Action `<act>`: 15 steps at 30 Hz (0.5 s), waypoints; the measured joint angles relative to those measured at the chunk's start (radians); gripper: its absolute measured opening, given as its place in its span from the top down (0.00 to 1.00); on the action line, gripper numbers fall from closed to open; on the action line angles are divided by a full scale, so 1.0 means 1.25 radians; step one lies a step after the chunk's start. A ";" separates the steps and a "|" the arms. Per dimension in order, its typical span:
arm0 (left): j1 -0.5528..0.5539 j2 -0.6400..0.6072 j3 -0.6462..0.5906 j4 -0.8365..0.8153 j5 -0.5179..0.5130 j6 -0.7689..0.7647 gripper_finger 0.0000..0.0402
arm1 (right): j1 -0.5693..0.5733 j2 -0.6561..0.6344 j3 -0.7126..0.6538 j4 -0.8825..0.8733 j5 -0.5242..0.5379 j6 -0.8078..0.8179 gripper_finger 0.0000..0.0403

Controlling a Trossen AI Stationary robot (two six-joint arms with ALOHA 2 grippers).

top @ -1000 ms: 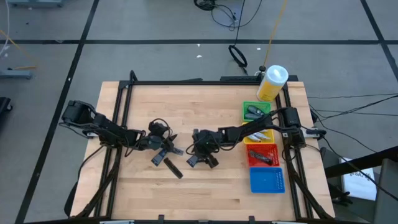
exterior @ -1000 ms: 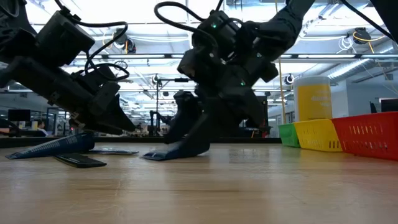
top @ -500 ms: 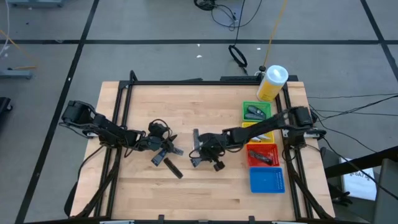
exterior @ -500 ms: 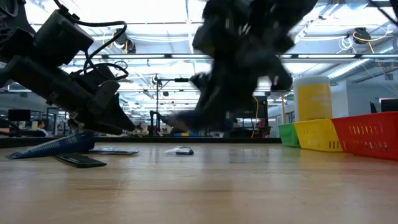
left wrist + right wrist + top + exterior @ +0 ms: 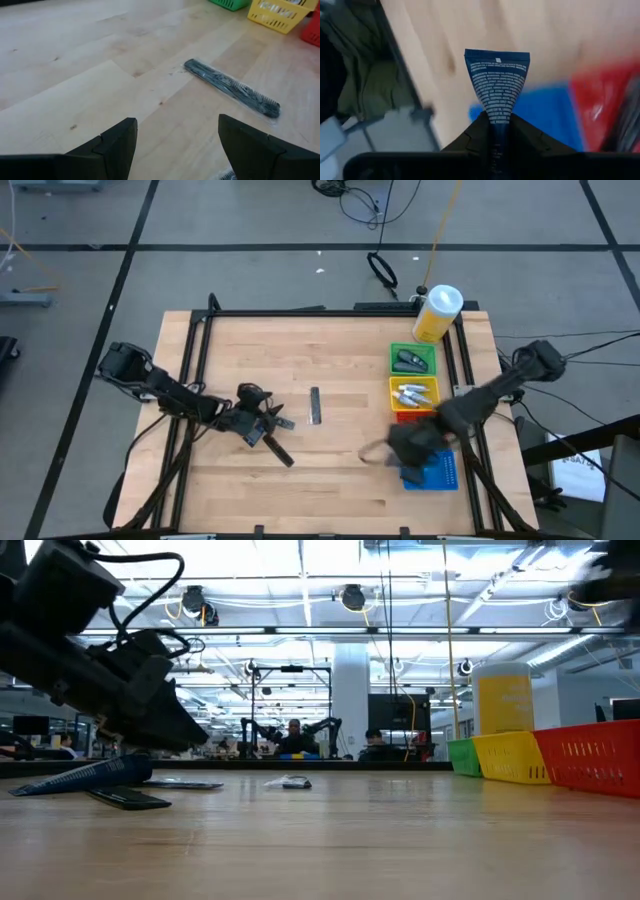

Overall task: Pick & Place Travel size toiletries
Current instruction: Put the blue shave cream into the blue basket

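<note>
Since the earlier frames my right gripper (image 5: 405,448) had swung away from the table's middle to the blue tray (image 5: 440,472), its fingers pinched tight on a dark blue tube (image 5: 496,85) that stood out ahead of them with its flat crimped end farthest from the wrist. Well away from that tray, I had the left gripper (image 5: 262,423) hanging low with its fingers (image 5: 116,141) spread wide and empty, a black comb (image 5: 231,87) in a clear wrapper lying on the wood just beyond them. Another dark toiletry (image 5: 315,406) lay alone between that gripper and the tray.
</note>
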 joint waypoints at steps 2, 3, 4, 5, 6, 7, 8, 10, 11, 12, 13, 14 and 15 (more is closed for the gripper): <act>-0.008 0.000 0.000 0.000 -0.010 0.000 0.32 | 0.060 -0.013 -0.020 -0.019 -0.002 0.074 0.88; -0.012 0.000 0.000 0.000 -0.014 0.000 0.32 | 0.084 -0.018 -0.037 -0.018 -0.003 0.095 0.88; -0.013 0.000 0.000 0.000 -0.016 -0.002 0.32 | 0.102 -0.021 -0.055 -0.018 -0.002 0.109 0.87; -0.013 0.000 0.000 0.001 -0.017 -0.003 0.32 | 0.113 -0.022 -0.075 -0.018 -0.001 0.125 0.86; -0.013 0.000 0.000 0.001 -0.017 -0.004 0.32 | 0.121 -0.022 -0.095 -0.018 -0.002 0.139 0.85; -0.013 0.000 0.000 0.000 -0.017 -0.008 0.32 | 0.122 -0.022 -0.115 -0.018 -0.002 0.145 0.83; -0.013 0.000 0.000 0.000 -0.017 -0.012 0.32 | 0.120 -0.022 -0.134 -0.018 -0.003 0.147 0.81; -0.013 0.000 0.000 0.000 -0.017 -0.019 0.32 | 0.108 -0.023 -0.167 0.001 -0.002 0.137 0.76; -0.013 0.000 0.000 0.000 -0.017 -0.019 0.32 | 0.099 -0.023 -0.180 0.014 -0.004 0.125 0.73; -0.013 0.000 0.000 0.000 -0.017 -0.020 0.32 | 0.089 -0.022 -0.189 0.021 -0.011 0.108 0.70; -0.013 0.000 0.000 0.000 -0.017 -0.021 0.32 | 0.078 -0.025 -0.193 0.022 -0.023 0.092 0.66; -0.013 0.000 0.000 0.000 -0.017 -0.021 0.32 | 0.067 -0.027 -0.195 0.023 -0.034 0.081 0.63; -0.013 0.000 0.000 0.000 -0.017 -0.021 0.32 | 0.053 -0.030 -0.195 0.023 -0.046 0.070 0.59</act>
